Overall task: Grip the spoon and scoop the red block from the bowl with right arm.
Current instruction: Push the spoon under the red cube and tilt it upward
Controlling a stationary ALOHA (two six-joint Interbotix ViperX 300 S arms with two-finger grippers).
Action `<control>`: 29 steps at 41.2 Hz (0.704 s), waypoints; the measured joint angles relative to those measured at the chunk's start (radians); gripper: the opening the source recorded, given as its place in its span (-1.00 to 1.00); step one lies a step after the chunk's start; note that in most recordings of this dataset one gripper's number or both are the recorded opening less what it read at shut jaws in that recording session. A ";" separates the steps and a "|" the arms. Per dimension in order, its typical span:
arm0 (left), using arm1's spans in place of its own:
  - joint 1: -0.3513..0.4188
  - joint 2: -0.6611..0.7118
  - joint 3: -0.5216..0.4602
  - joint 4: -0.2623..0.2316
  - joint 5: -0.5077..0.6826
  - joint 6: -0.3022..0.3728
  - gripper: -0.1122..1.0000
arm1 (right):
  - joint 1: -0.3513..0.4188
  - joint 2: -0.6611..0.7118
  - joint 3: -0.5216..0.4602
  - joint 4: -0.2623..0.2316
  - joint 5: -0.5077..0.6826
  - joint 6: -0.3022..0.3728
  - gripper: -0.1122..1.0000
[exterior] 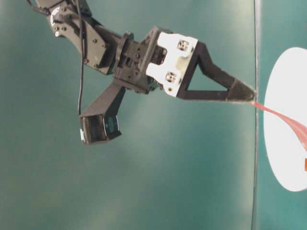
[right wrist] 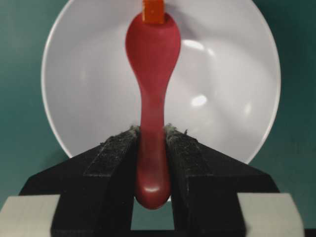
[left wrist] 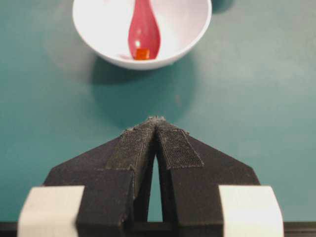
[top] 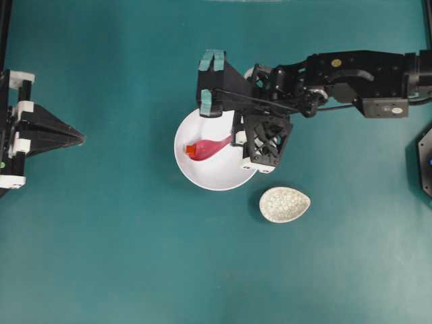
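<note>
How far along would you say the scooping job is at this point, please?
Done: the right gripper grips the spoon by its handle. In hand: the scoop's tip meets the red block inside the bowl. Left: getting the block into the scoop and lifting it out.

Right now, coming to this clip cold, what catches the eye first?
The glossy pink-red spoon, clamped by its handle in the right gripper, reaches into the white bowl at mid-table, its tip against the tiny red block. Beside the bowl lies a speckled oval spoon rest. At the left edge of the overhead view the left gripper is shut, pointing at the bowl.
</note>
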 measured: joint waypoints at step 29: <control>0.000 -0.002 0.000 0.000 0.000 -0.014 -0.80 | 0.012 -0.109 0.155 0.020 -0.199 0.000 -0.36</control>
